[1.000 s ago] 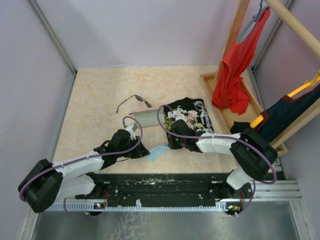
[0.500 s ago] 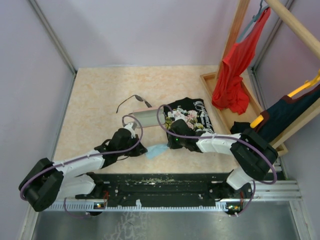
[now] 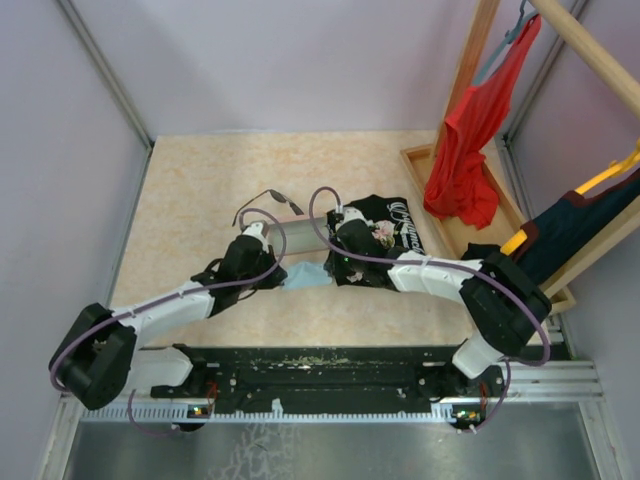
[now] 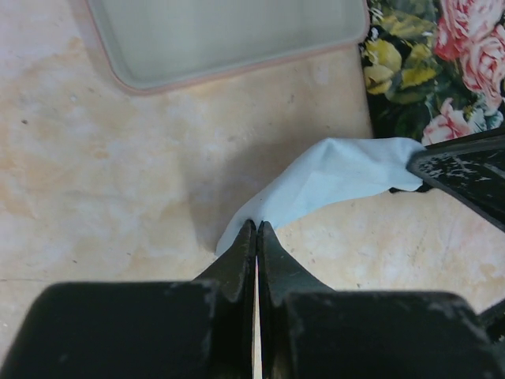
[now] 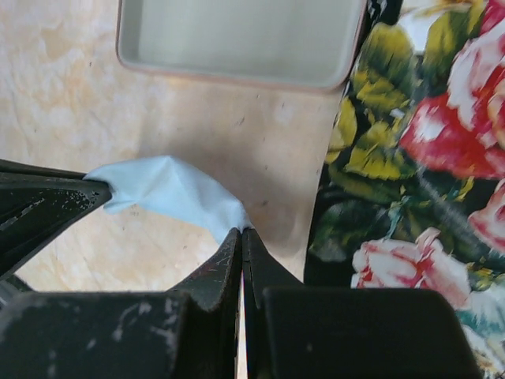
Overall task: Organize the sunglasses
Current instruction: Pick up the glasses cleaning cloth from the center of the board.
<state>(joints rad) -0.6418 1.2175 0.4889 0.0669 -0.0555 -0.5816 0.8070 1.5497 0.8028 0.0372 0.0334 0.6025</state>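
The sunglasses [image 3: 268,197], thin and dark-framed, lie on the table just behind the open pink case [image 3: 296,226], untouched. In front of the case, a small light-blue cloth [image 3: 305,277] is stretched between both grippers. My left gripper [image 4: 256,227] is shut on the cloth's [image 4: 339,178] left corner. My right gripper [image 5: 241,230] is shut on the cloth's [image 5: 170,189] right corner. The cloth hangs slightly above the table, casting a shadow. The case [image 4: 229,35] is empty inside.
A black floral T-shirt [image 3: 385,235] lies right of the case, under the right arm. A wooden rack base [image 3: 470,215] with a hanging red garment [image 3: 465,140] stands at the right. Purple walls close in the table at left and back.
The left gripper has shut on the cloth's free corner. Both arms have moved away from me toward the case, carrying the cloth between them.
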